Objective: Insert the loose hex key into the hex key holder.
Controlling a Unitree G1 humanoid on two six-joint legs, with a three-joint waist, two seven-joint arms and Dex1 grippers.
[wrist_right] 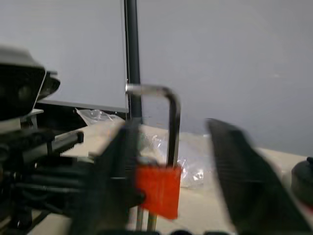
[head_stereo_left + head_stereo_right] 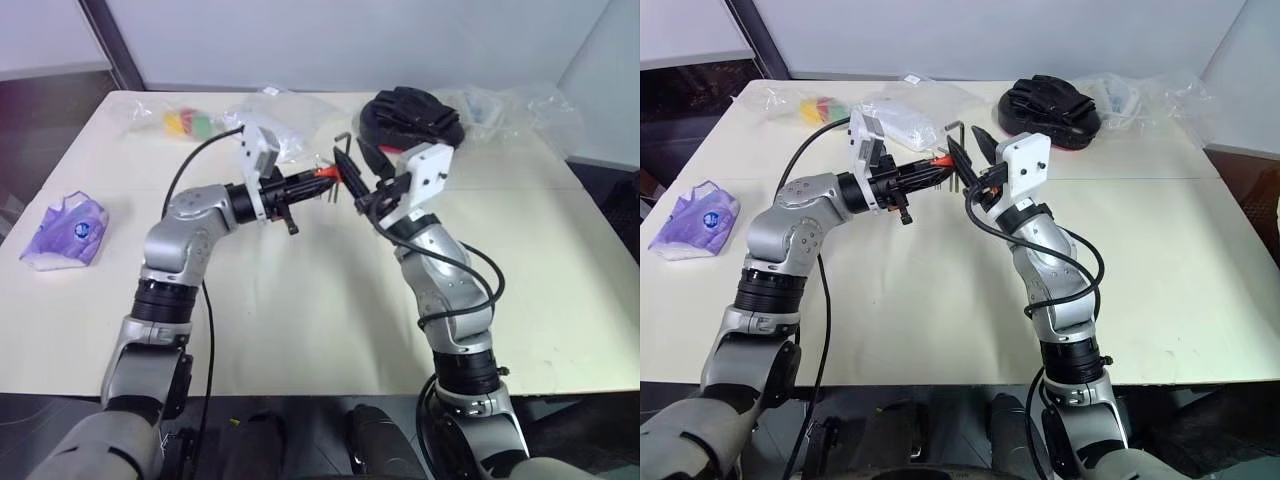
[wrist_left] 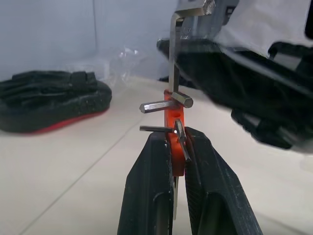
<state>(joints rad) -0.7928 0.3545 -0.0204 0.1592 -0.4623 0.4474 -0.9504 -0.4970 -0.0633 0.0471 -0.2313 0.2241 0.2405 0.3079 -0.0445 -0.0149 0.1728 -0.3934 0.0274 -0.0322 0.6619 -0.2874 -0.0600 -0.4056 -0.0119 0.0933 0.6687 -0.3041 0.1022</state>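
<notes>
Right, my left jaws (image 3: 172, 161) are pinched on the hex key holder (image 3: 174, 147), the red-orange block sitting between the 2 black fingers, lifted above the surface (image 2: 300, 300). A few short grey keys stick out of the block sideways, just past my left fingertips. The loose hex key (image 3: 174, 54) stands upright in the top of the holder, long leg going down into the block, short bent leg at the top pointing off to the side.

My right jaws (image 1: 181, 181) are spread apart, 1 finger on each side of the holder and the upright key, neither finger pinching the key in the right wrist view. From the head views my right jaws (image 2: 350, 168) sit right against the tip of my left jaws, both raised over the middle of the surface.

Beyond my right jaws, a black glove (image 2: 410, 115) with a red edge lies on the surface. Beyond my left jaws, clear plastic bags (image 2: 895, 120). Well off to the left of my left arm, a purple packet (image 2: 65, 232).
</notes>
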